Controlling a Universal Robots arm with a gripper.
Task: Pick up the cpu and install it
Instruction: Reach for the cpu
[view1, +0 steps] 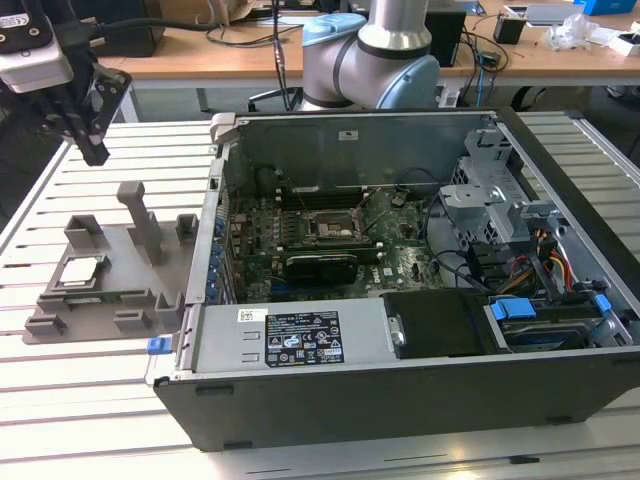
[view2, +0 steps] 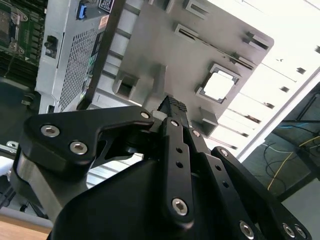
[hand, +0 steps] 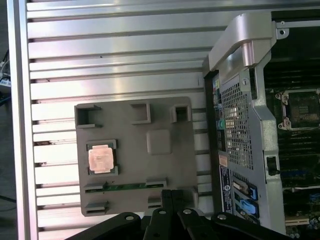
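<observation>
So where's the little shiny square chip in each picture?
Exterior view: the small silvery square cpu lies in the grey plastic holder tray, at the exterior view's left.
First wrist view: cpu in the tray's pocket.
Second wrist view: cpu, same pocket.
Shared landmark: the tray.

Exterior view: bright, even room light. Table (view1: 80, 400) pale with soft sheen. Case (view1: 400, 410) interior dim, shadowed below its walls.
Second wrist view: table blown out white, cpu (view2: 220, 86) glaring white. Gripper (view2: 172, 106) near-black, small highlights on screws (view2: 180, 206).
First wrist view: bright glare bands across table, pinkish reflection on cpu, case interior dark.
</observation>
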